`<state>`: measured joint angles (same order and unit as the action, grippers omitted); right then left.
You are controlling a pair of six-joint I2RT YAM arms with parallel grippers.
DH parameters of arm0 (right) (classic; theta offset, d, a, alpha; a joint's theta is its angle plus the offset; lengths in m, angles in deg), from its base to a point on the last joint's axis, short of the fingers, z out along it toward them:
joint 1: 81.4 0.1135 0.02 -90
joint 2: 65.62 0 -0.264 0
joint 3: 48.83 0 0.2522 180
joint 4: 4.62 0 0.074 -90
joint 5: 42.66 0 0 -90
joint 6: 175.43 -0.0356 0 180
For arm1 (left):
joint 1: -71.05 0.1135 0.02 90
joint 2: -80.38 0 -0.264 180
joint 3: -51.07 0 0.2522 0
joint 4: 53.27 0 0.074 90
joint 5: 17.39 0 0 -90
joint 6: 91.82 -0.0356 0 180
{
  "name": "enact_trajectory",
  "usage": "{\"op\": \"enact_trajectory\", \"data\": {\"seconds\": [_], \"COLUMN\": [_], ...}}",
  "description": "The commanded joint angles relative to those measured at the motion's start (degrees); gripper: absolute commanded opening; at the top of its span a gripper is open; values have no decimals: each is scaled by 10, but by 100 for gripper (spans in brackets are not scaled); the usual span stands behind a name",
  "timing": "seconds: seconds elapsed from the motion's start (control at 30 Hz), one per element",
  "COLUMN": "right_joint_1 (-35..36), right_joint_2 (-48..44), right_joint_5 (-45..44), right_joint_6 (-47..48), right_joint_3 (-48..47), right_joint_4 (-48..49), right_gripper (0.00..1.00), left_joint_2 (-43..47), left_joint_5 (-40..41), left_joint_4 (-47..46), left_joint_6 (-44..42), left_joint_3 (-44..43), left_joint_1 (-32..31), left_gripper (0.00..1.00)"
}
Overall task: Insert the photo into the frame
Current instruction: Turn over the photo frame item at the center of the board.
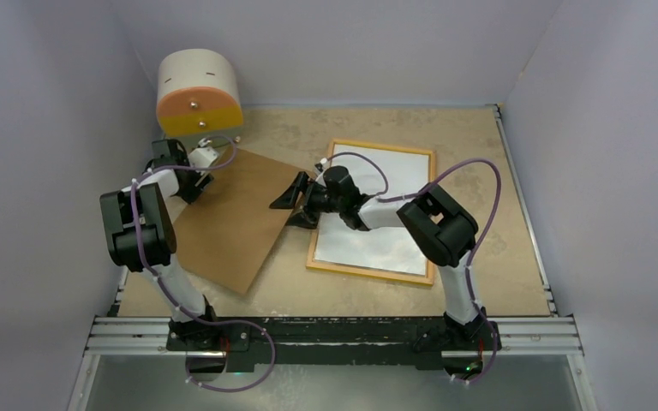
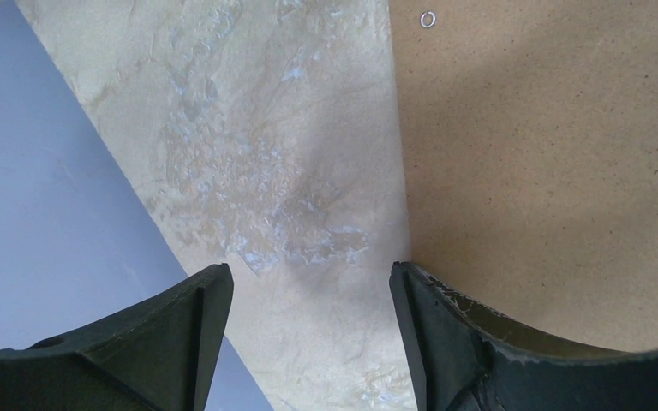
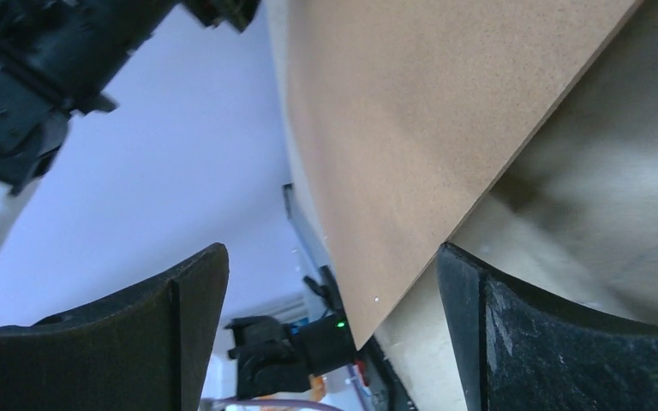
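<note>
The photo (image 1: 375, 247) seems seated white side up in the frame (image 1: 368, 273) at centre right; your left gripper (image 2: 311, 274) and right gripper (image 3: 332, 257) gape wide and empty at the edges of the backing board (image 1: 231, 223), so grip that next.

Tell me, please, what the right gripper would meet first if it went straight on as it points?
Probably the brown backing board, whose edge lies just ahead of the right gripper's open jaws; depth is unclear.
</note>
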<state>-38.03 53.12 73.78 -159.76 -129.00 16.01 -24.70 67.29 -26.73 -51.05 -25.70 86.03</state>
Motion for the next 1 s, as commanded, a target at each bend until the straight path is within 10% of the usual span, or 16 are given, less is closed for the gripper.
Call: {"op": "enact_trajectory", "data": {"seconds": [0.0,0.2,0.63,0.83,0.97], "right_joint_1": [15,14,11,7,7], "right_joint_2": [-53,-63,-89,-166,-183], "right_joint_5": [29,31,0,-53,-84], "right_joint_6": [-75,-89,-35,66,115], "right_joint_3": [-11,4,29,15,-20], "right_joint_4": [276,354,211,9,-152], "right_gripper": [91,89,82,72,49], "left_joint_2": [-50,-47,-20,-8,4], "left_joint_5": [-126,-157,-191,-189,-220], "left_joint_4": [172,210,238,235,259], "left_joint_6": [24,17,17,29,47], "left_joint_3": [26,15,11,-15,-70], "left_joint_1": [-25,-40,-50,-50,-51], "left_gripper": [72,70,68,71,77]}}
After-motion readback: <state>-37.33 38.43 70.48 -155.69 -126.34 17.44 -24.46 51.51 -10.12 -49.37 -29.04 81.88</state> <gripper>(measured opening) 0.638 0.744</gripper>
